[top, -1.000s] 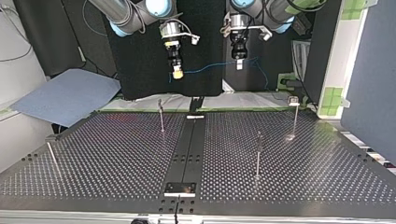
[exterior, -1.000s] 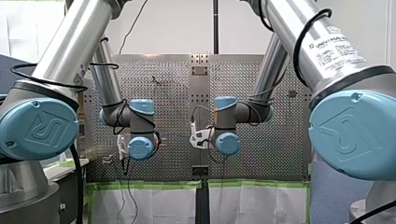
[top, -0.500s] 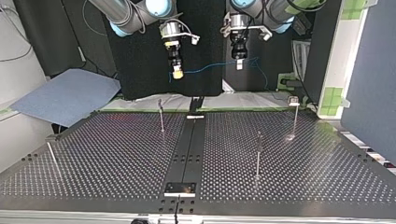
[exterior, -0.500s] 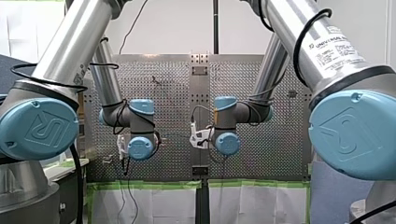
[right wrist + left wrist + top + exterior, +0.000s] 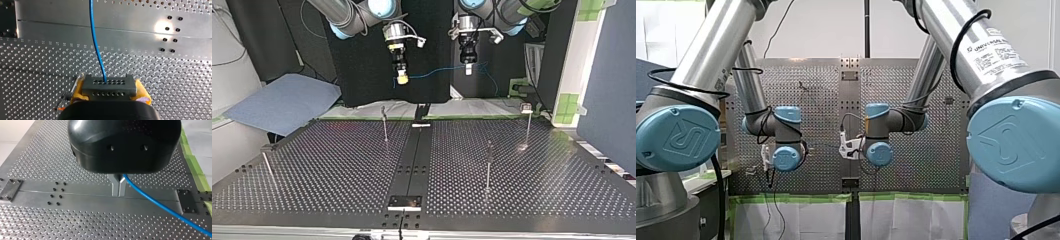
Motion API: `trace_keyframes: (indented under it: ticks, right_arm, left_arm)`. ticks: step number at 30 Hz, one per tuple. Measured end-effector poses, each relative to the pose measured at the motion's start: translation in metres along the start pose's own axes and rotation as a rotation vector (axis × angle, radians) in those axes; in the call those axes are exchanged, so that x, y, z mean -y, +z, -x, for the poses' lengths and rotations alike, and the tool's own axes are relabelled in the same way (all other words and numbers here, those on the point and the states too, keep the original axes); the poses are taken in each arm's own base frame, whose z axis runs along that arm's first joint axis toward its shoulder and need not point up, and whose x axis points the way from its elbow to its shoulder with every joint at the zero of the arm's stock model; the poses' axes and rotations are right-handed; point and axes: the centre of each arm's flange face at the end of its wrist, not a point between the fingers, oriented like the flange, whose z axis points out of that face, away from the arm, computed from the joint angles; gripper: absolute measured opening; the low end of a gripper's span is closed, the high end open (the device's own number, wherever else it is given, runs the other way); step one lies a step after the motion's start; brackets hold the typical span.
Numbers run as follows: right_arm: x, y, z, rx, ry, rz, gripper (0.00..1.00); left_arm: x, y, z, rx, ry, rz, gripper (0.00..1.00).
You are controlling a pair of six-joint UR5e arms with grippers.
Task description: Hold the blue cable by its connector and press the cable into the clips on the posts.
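Perforated table (image 5: 337, 170) bears four thin upright posts (image 5: 385, 127), two either side of its dark central strip (image 5: 414, 150)

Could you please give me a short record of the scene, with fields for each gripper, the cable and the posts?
left gripper: shut on the blue cable
right gripper: shut on the connector, between yellow pads
cable path: hangs in the air from one gripper to the other, above the table
posts: standing on the table, clear of the cable
progress: cable not yet in any clip
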Motion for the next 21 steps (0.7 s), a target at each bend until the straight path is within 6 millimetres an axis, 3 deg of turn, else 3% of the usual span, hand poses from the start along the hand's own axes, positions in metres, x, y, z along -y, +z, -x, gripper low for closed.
trace_keyframes:
  ticks: [16, 21]
  right_arm:
    - [0.0, 0.0, 0.0, 0.0, 0.0, 0.0, 0.0]
    - [-0.009, 0.004, 0.001, 0.018, -0.008, 0.035, 0.0]
  left_arm:
    - [0.0, -0.001, -0.001, -0.002, 0.003, 0.0, 0.0]
    - [0.001, -0.016, -0.017, -0.059, 0.058, 0.003, 0.0]
